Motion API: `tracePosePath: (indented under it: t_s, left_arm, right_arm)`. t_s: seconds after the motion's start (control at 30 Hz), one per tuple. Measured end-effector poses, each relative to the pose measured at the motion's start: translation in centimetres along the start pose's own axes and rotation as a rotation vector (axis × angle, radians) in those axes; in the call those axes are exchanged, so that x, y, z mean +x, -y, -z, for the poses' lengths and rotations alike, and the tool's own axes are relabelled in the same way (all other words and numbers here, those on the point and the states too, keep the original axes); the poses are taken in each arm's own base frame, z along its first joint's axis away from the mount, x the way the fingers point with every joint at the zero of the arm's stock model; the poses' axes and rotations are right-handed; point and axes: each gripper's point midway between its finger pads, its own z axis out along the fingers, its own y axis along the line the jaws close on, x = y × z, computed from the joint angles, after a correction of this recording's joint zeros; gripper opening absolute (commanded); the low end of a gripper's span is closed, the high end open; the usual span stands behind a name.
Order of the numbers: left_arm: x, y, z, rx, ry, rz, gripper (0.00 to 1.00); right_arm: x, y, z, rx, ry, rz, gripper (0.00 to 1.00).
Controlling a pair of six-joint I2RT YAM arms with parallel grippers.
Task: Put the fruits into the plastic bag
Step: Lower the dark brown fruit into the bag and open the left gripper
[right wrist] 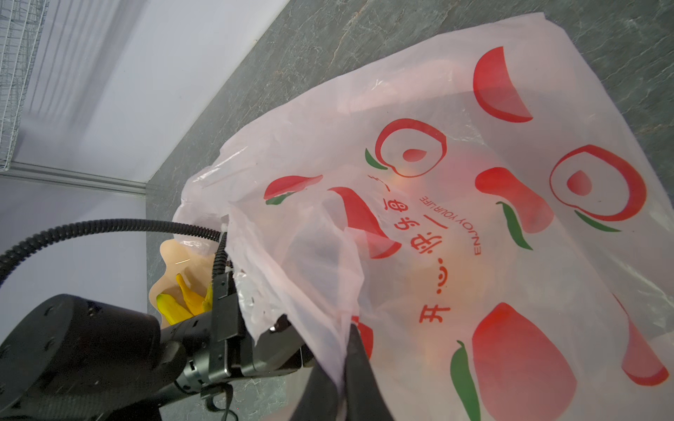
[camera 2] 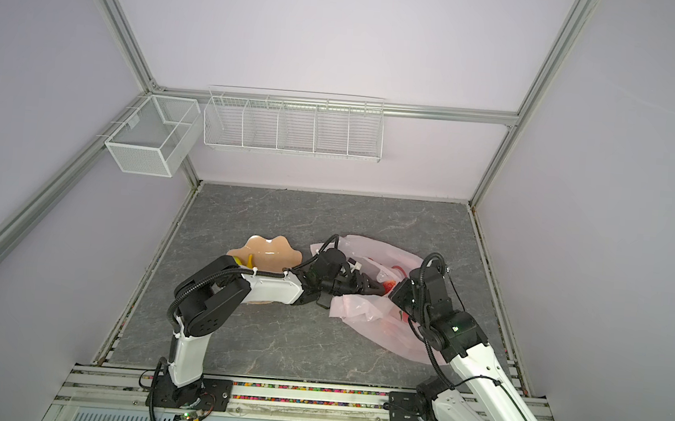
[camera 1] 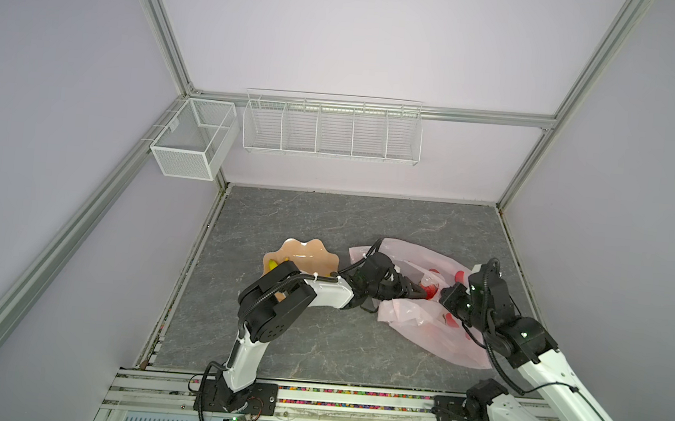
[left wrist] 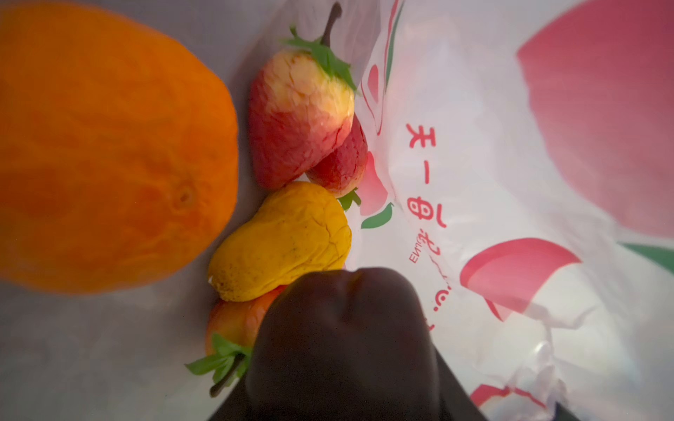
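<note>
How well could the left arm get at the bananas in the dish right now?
Probably not at once. The left arm's jaws are deep in the bag's mouth, and the bananas lie in the dish beside its own elbow. Once it backs out, nothing seems to cover them.

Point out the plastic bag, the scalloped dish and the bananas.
plastic bag (right wrist: 456,120), right wrist view, on its translucent upper panel.
scalloped dish (camera 1: 309,255), in a top view, on its glossy inner surface.
bananas (right wrist: 191,299), right wrist view, on one yellow banana's middle.
</note>
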Motion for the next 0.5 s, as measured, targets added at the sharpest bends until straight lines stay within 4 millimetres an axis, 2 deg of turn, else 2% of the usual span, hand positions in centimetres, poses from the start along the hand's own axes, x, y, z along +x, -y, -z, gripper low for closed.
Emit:
tracePosePath:
  t_s: [0.17,0.3,0.4,0.5]
  left_arm:
    - [0.3,-0.5,-1.5,-0.082,-0.025,-0.014,0.2]
    - [0.1,-1.0,-2.1,-0.146,-0.037,-0.022,0.4]
    - [0.0,-1.2,-2.6,-0.178,-0.046,-0.034,0.64]
    - [0.2,-1.6,-2.6,-0.202,-0.05,-0.041,0.8]
  right_arm:
    - [0.1,-0.1,0.0,-0.008,-0.009,-0.001,0.09]
    - [0.1,-0.4,0.0,-0.017,-0.011,-0.004,0.09]
    - [0.1,-0.5,0.0,-0.023,-0.01,-0.006,0.09]
    - [0.1,-0.5,0.0,-0.024,-0.009,-0.006,0.1]
